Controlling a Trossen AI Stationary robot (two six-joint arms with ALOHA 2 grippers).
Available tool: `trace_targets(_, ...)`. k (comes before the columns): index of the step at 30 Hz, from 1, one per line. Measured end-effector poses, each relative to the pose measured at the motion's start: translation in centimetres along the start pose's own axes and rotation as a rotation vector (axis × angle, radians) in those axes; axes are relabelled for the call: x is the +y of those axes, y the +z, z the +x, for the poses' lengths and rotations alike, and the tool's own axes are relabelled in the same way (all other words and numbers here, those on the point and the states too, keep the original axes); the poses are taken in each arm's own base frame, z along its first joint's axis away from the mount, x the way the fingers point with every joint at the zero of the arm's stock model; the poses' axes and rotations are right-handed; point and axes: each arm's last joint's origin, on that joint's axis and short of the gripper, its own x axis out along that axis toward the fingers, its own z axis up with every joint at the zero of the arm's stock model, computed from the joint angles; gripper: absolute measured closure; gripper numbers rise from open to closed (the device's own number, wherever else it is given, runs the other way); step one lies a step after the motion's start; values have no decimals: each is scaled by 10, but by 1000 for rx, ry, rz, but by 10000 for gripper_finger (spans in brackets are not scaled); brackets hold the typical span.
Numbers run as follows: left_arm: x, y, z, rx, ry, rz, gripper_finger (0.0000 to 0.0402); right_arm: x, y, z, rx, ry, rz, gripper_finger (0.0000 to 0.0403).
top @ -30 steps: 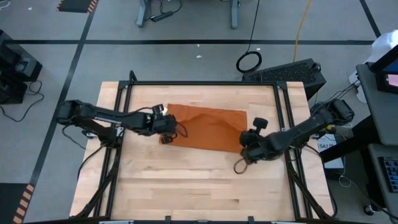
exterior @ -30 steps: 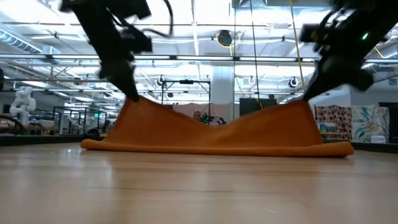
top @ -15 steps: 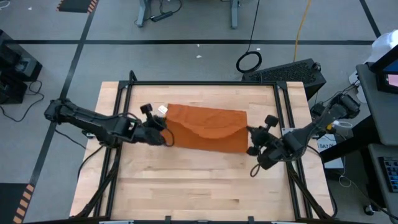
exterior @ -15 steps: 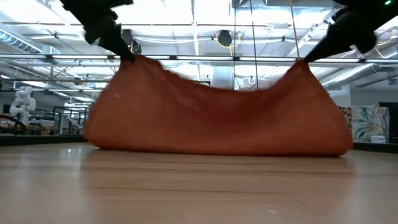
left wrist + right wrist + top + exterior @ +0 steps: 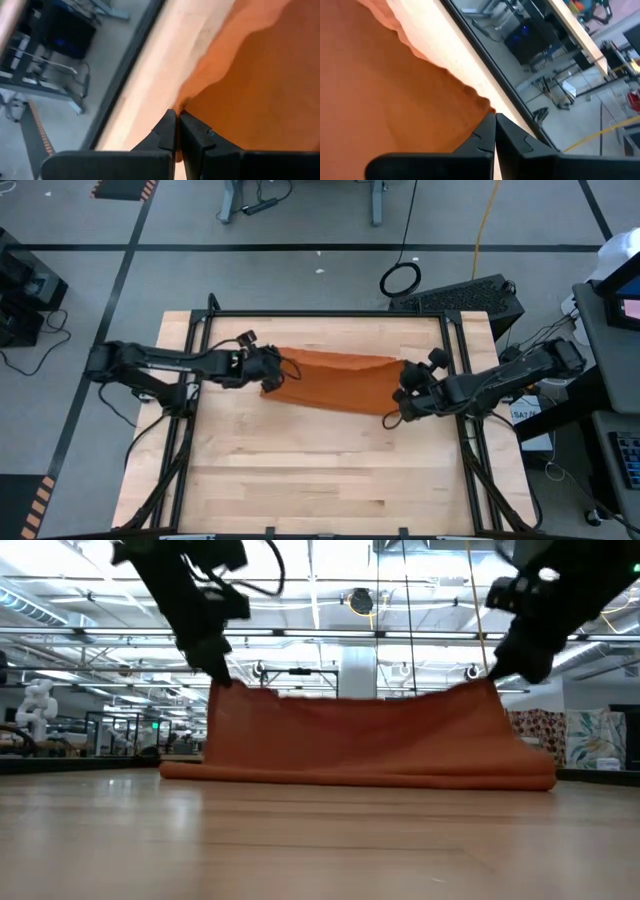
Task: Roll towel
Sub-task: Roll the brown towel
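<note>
Two dark grippers pinched the towel [image 5: 340, 380] at opposite ends and held part of it up off the table [image 5: 300, 470]. The left gripper [image 5: 272, 374] gripped the corner at the towel's left end, its fingers [image 5: 170, 131] pressed tight together with a sliver of rust cloth caught between the tips. The right gripper [image 5: 403, 396] did the same at the right end, its fingers [image 5: 487, 131] closed on a corner of the fabric.

From above, the towel showed as a long, narrow burnt-orange band lying across the far half of the pale wooden table, between the two arms. Its far edge ran fairly straight; its near edge bowed gently toward the front. The cloth looked soft and matte, with no pattern.

In the low view the towel [image 5: 360, 735] rose like a low curtain: a raised sheet hung between the left gripper [image 5: 222, 680] and the right gripper [image 5: 490, 678], its top edge nearly level with a slight sag in the middle. Along the bottom, the fabric rested on the table [image 5: 320, 840] in a rounded, rolled-looking fold that ran the full width.

The wrist views showed the cloth [image 5: 260, 75] [image 5: 385, 90] with a wavy, scalloped edge against the smooth light wood, whose planks had a fine straight grain. A black metal frame [image 5: 205, 330] bordered the tabletop.
</note>
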Motion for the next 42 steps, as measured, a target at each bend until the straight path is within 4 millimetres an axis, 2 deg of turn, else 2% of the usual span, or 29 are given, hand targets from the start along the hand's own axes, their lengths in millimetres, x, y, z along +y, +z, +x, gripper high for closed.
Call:
trace_targets(5, -8, 0, 24, 65, -22, 20, 386, 5, -12, 14, 16, -6, 25, 403)
trace_targets(9, -13, -2, 33, 100, -17, 33, 386, 9, -20, 23, 43, 32, 25, 403)
trace_targets(30, -15, -2, 35, 96, -12, -15, 386, 11, -23, 30, 116, 112, 62, 399)
trace_targets(36, -15, -1, 35, 89, -11, -19, 386, 9, -23, 32, 124, 95, 125, 357)
trace_targets(42, -17, 4, 38, 9, -12, -33, 386, 3, -23, 41, 157, 45, 182, 301)
